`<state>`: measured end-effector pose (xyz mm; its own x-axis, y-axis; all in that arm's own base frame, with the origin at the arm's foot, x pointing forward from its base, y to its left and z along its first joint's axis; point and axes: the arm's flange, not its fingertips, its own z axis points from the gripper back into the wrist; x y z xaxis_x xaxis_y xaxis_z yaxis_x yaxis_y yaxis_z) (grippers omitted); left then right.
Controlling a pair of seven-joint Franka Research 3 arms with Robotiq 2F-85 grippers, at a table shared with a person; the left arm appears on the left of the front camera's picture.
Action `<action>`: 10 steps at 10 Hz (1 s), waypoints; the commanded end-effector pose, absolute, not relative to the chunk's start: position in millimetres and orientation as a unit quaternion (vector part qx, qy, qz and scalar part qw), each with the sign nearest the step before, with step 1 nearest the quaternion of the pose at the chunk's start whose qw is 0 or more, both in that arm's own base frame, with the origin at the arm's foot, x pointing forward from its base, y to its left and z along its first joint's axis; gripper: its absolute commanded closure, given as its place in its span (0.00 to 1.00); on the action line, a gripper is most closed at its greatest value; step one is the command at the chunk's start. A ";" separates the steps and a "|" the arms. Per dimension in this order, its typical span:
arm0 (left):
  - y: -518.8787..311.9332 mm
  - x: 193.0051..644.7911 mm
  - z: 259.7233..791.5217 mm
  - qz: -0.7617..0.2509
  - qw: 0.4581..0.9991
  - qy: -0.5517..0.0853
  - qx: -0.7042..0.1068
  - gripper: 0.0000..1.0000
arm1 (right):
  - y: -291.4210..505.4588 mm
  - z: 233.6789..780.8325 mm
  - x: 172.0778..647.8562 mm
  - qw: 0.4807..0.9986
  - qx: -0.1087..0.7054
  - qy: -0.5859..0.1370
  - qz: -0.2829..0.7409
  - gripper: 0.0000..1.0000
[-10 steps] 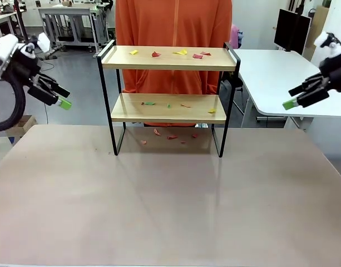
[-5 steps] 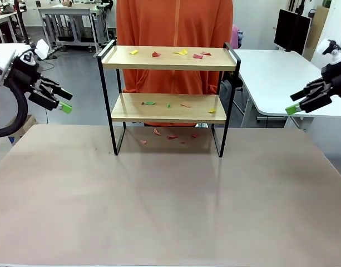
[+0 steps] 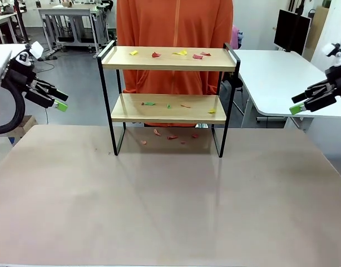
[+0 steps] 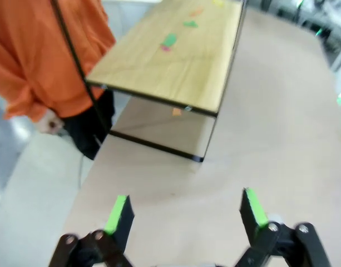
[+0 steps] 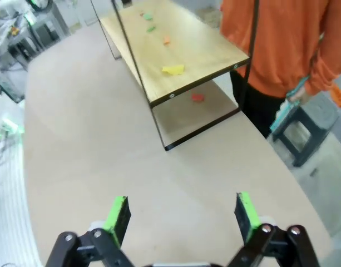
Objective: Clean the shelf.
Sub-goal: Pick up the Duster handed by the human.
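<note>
A: Two pincers are hanging in the air with their jaws fully apart, the left gripper (image 3: 63, 101) and the right gripper (image 3: 295, 104), and neither one is holding anything.

B: And the shelf (image 3: 164, 62) is standing at the far middle of the table (image 3: 170, 211), well apart from both of them. Paper scraps (image 3: 181, 53) are lying on its top board, on its lower board (image 3: 125, 114) and on the table under it.

A: What are we fearing here?

B: We are thinking the scraps are thin and flat, so the fingers may be sliding over them, or pushing them off the far edge toward the person (image 3: 174, 22) in orange who is standing just behind.

A: The shelf is also looking light. If a finger is catching a black post (image 3: 106, 105), we may be dragging or tipping the whole rack.

B: Yes. The raised side rails (image 3: 105, 49) are blocking a reach from the sides, and the top board is covering the lower one, so we are getting little room there. The white table (image 3: 270, 72) is standing near the right arm too.
</note>
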<state>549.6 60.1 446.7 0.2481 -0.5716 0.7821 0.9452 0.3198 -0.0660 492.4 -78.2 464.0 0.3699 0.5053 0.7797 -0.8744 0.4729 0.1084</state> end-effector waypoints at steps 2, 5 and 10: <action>89.1 602.8 419.2 -0.502 0.711 -0.349 -0.348 0.00 | -131.0 425.1 552.4 0.707 0.321 -0.426 0.464 0.00; 110.9 612.2 383.8 -0.493 0.646 -0.413 -0.411 0.00 | -167.0 387.0 581.6 0.634 0.346 -0.511 0.466 0.00; 133.9 615.5 355.6 -0.513 0.535 -0.494 -0.455 0.00 | -177.7 368.9 601.2 0.603 0.354 -0.566 0.437 0.00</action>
<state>608.4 128.0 354.2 0.0419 -0.1384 0.9895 0.9946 0.0999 -0.0281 593.7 -177.9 367.4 0.0082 0.1462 0.9892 -0.9295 0.3660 -0.0464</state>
